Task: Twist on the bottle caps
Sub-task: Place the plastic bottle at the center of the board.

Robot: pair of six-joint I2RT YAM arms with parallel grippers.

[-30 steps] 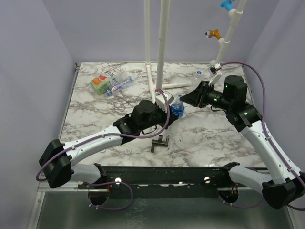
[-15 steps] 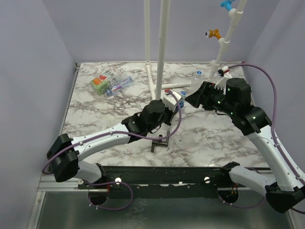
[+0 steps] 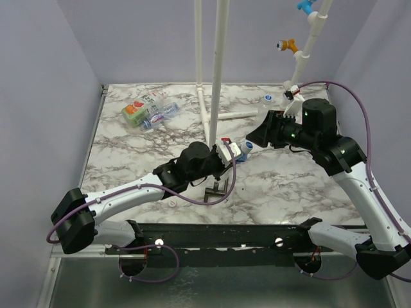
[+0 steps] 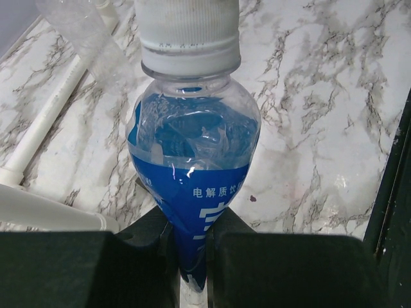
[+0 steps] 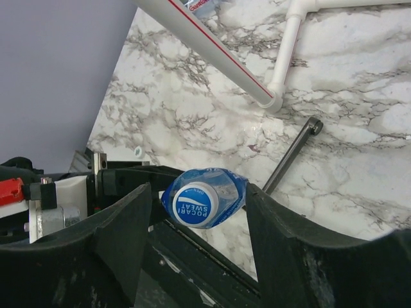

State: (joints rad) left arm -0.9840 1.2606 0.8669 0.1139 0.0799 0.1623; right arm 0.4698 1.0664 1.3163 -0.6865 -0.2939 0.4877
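My left gripper (image 3: 231, 154) is shut on a small clear bottle (image 3: 242, 149) with a blue label, pinching its lower body (image 4: 192, 167). The gripper's jaws (image 4: 189, 256) squeeze the label flat. A white ridged cap (image 4: 189, 32) sits on the bottle's neck. In the right wrist view the cap's blue-and-white top (image 5: 196, 204) faces the camera. My right gripper (image 5: 199, 224) is open, one finger on each side of the cap and apart from it. It shows in the top view (image 3: 257, 137) just right of the bottle.
A black T-shaped tool (image 3: 217, 190) lies near the front, also in the right wrist view (image 5: 292, 154). White pipes (image 3: 218, 64) stand behind. Two more bottles (image 3: 144, 110) lie at the back left. A loose cap lies at the front (image 3: 173, 203).
My left gripper has tilted the bottle's cap toward the right gripper. The right gripper has opened until its fingers stand on either side of the cap.
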